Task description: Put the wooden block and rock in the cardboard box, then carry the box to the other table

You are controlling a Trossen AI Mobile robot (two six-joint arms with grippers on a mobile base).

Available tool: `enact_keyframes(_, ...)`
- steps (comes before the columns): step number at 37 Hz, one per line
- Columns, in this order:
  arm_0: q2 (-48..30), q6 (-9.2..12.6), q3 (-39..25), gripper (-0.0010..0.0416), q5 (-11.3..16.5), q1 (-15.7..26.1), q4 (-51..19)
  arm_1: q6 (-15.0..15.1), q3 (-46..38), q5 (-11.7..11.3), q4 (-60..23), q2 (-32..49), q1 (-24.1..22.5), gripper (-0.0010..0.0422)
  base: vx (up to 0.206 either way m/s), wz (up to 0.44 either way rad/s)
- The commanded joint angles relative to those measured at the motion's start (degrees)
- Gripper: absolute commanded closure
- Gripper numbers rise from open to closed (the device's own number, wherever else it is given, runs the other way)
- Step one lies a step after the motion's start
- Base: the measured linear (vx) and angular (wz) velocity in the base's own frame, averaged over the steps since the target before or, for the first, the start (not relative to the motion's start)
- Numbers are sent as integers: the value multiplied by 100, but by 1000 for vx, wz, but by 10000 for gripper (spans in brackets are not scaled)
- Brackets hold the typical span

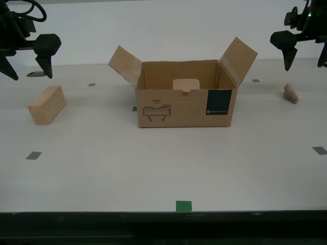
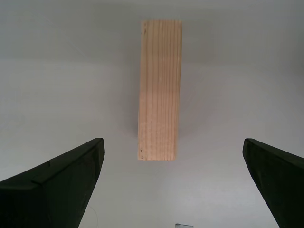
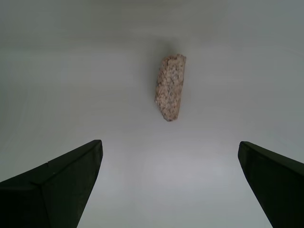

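Observation:
The cardboard box (image 1: 184, 109) stands open in the middle of the pale table, its side flaps spread outward. The wooden block (image 1: 47, 104) lies on the table at the exterior view's left. My second gripper (image 1: 29, 71) hangs open above and behind it. In the second wrist view the block (image 2: 159, 90) lies lengthwise ahead of that gripper (image 2: 171, 141). The rock (image 1: 290, 93) rests at the exterior view's right, and my first gripper (image 1: 305, 64) hovers open above it. The first wrist view shows the rock (image 3: 170, 87) beyond the open first gripper (image 3: 168, 142). The other table is out of view.
A pale cut-out piece (image 1: 186, 84) shows inside the box at its back wall. Small grey square marks (image 1: 33, 155) dot the table (image 1: 163, 168). A green tape mark (image 1: 183, 205) sits at its front edge, and a plain wall stands behind.

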State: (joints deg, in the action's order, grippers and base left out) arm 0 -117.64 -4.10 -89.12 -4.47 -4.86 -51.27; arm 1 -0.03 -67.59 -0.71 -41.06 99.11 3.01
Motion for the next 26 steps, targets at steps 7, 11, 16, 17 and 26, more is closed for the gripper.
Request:
enact_keyframes(7, -264, -186, -7, 7, 15, -9, 323, -13, 7, 33, -13, 0, 2, 12, 0, 0)
enact_keyframes(11, -426, -234, -7, 7, 15, -9, 376, -15, 13, 35, -28, 0, 9, 12, 0, 0)
enact_keyframes(16, -658, -236, -9, 7, 15, -9, 597, -13, 11, 33, -22, 0, 7, 12, 0, 0)
enact_keyframes(17, -686, -236, -11, 7, 15, -9, 645, -13, 13, 33, -22, 0, 9, 12, 0, 0)
enact_keyframes(26, -767, -238, -15, 7, 15, -9, 1134, -11, 13, 35, -17, 0, 7, 12, 0, 0)
